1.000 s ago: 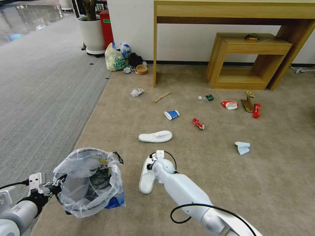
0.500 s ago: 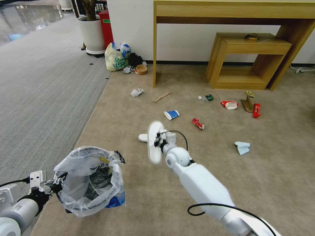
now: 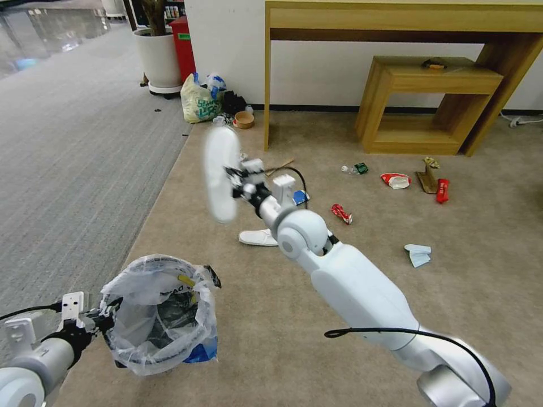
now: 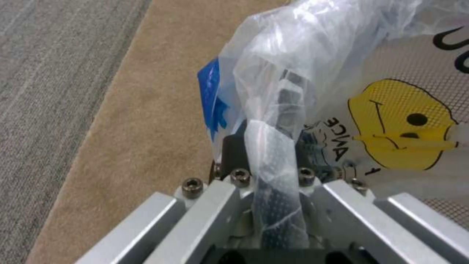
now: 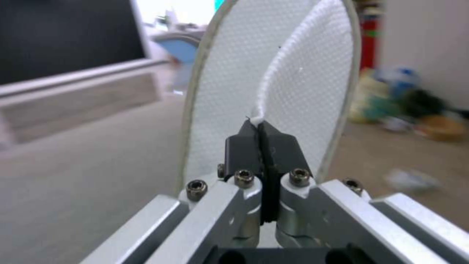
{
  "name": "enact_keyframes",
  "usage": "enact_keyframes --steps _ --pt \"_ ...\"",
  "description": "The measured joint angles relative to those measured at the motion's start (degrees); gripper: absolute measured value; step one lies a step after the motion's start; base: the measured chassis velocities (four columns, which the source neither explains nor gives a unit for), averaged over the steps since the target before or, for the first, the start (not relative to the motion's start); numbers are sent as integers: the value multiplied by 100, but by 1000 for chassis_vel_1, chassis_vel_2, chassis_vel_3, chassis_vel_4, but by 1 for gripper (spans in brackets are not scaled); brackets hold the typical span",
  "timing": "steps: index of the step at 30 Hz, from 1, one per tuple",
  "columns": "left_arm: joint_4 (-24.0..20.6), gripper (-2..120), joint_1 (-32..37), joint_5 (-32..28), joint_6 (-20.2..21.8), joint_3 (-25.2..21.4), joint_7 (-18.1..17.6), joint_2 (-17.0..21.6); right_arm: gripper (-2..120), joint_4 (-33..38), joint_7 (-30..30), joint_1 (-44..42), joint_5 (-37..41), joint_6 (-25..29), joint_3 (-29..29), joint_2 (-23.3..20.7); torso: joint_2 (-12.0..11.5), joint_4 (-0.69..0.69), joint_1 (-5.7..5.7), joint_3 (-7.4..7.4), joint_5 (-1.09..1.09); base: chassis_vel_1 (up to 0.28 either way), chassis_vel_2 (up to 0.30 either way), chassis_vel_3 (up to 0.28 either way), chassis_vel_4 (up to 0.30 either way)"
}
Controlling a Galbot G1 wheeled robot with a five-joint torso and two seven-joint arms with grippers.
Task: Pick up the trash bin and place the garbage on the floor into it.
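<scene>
head view is showing the right gripper (image 3: 235, 182) raised high above the floor (image 3: 294, 316), pinching a white slipper (image 3: 220, 172) that is standing nearly upright in the air, its outline blurred. right wrist view is showing the black fingers (image 5: 244, 150) pressed tight together on the slipper's (image 5: 234, 88) strap edge, with the sole rising above them. the right arm is stretching forward and to the left across the middle of the picture.

the left gripper (image 3: 104, 323) is sitting low at the robot's left, clamping the rim of the trash bin (image 3: 161, 314), which is hanging off the floor and tilting with its mouth facing up toward the camera. left wrist view is showing the crinkly bag of the bin (image 4: 293, 91) bunched between the closed fingers of the left gripper (image 4: 269, 176), with a yellow smiley print and a blue patch on the plastic.

a second slipper (image 3: 257, 237) is lying flat on the floor just behind the right arm's elbow joint. the rest of the garbage is lying spread over the beige carpet: a blue-white paper cup (image 3: 300, 196) partly hidden by the wrist, a crushed red can (image 3: 341, 213), a pale-blue face mask (image 3: 418, 255), a red-white wrapper (image 3: 396, 180), a red wrapper (image 3: 442, 190), a piece of cardboard (image 3: 427, 180) and a plastic bottle (image 3: 354, 168). a wooden table (image 3: 396, 22) is standing against the wall, with a yellowish shopping bag (image 3: 198, 102) near its left leg.
</scene>
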Motion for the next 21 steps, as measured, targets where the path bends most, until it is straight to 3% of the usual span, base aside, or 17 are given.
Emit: enact_keyframes --steps 9,21 --pt "250 0 -109 -54 0 251 -89 328 0 823 -178 132 327 -82 -1102 -153 1 -1 0 0 0 0 0 0 0" --pt "332 0 -157 -108 0 349 -105 399 0 628 -599 216 -350 65 -2046 -31 1 0 0 0 0 0 0 0 0"
